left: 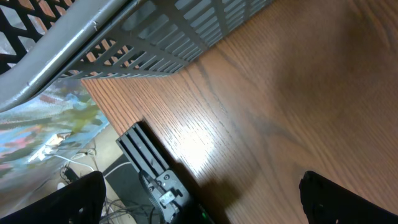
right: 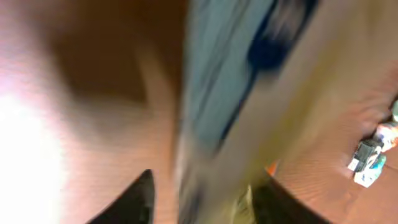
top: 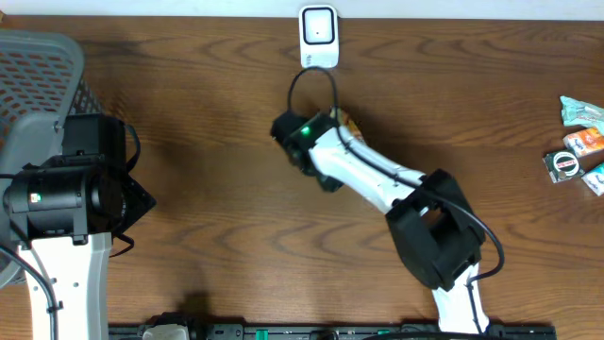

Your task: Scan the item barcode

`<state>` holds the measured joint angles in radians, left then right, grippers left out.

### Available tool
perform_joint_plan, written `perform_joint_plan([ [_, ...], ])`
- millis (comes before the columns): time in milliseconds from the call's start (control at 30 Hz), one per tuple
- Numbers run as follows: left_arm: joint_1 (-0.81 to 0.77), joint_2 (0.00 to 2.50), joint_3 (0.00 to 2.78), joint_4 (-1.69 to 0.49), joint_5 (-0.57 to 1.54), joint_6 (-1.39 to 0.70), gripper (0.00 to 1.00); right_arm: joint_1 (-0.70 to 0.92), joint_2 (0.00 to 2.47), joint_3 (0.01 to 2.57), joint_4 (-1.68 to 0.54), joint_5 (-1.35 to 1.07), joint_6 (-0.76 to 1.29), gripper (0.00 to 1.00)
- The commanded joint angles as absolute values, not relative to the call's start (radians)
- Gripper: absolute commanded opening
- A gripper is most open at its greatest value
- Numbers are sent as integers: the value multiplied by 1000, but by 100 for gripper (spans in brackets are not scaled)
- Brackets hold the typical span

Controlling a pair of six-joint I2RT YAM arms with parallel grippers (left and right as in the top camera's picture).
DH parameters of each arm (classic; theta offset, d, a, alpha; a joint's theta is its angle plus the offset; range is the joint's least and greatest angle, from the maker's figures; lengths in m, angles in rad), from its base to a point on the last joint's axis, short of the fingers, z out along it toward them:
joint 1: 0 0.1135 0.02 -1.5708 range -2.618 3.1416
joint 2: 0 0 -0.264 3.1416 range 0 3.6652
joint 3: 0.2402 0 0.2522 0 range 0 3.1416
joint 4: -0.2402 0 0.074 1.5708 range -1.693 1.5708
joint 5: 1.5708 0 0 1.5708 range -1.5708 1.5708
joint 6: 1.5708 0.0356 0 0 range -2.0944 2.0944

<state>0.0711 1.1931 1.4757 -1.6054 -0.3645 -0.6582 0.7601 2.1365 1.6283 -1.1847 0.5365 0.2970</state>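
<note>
Item, heavily motion-blurred, sits between the dark fingers of the right gripper, just short of the white scanner; whether clamped or released cannot be told.

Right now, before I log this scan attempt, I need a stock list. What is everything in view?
scanner: one, white, far edge of the table, centre
item: one, blurred blue and cream, close to the right wrist camera
basket: one, grey mesh, far left corner
packets: roughly four, teal, orange and black, right edge of the table
rail: one, black, along the near edge
table: one, brown wood, under everything
left gripper: one, black, open, over bare table beside the basket
right gripper: one, black, mid-table in front of the scanner, item at its fingers, grip unclear
</note>
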Motion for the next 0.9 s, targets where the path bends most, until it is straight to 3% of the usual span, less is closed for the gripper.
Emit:
perform_joint_plan([
  [0, 75, 1189, 1477, -1611, -367, -671, 98, 802, 2138, 1687, -1209, 484, 315, 47],
  [133, 75, 1189, 1477, -1611, -367, -671, 98, 820, 2138, 1791, -1258, 415, 308, 66],
  [300, 75, 1189, 1477, -1611, -367, -671, 98, 772, 2138, 1914, -1286, 412, 250, 78],
  [400, 75, 1189, 1477, -1611, -368, -671, 98, 692, 2138, 1969, -1291, 362, 225, 90],
  [700, 75, 1189, 1477, -1611, -368, -671, 97, 438, 2140, 1882, -1293, -204, -72, 89],
  [867, 75, 1189, 1477, -1611, -367, -671, 98, 401, 2140, 1763, -1237, -262, -95, 81],
])
